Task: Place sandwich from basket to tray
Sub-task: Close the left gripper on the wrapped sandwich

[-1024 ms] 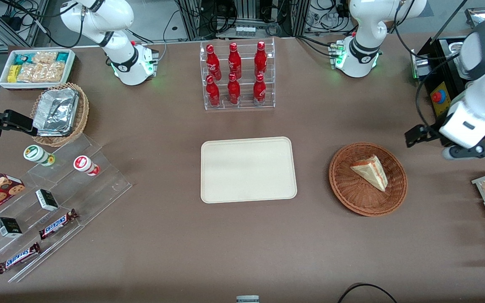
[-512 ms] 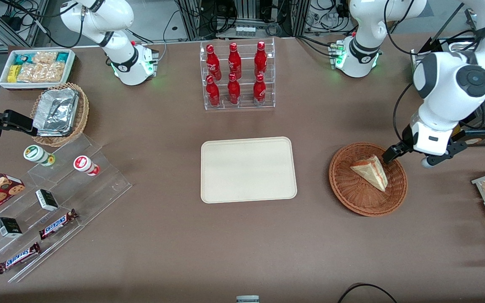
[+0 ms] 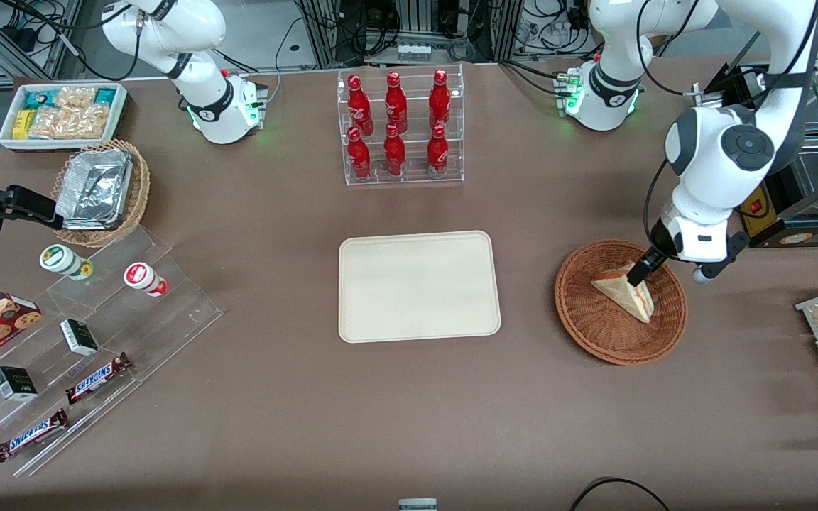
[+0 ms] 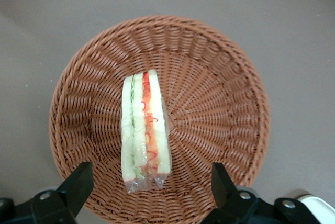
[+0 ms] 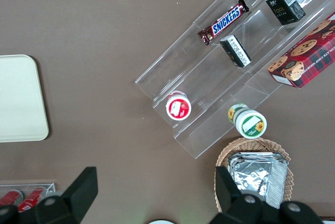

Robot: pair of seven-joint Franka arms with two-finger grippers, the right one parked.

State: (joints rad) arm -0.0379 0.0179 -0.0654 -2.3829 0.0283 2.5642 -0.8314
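Hovering wide-open gripper [image 4: 147, 185] above one sandwich [image 4: 145, 130] in one basket [image 4: 225, 103]; one tray [image 3: 419, 285] bare.

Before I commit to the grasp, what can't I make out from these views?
- Front view: the farther end of the sandwich in the basket is covered by the tool and its wrist.
- Front view: how high the tool hangs over the sandwich cannot be judged.
- Left wrist view: the open tool is cut off by the picture's edge; only its two fingers show.
- Left wrist view: all but a corner of the tray is out of frame.
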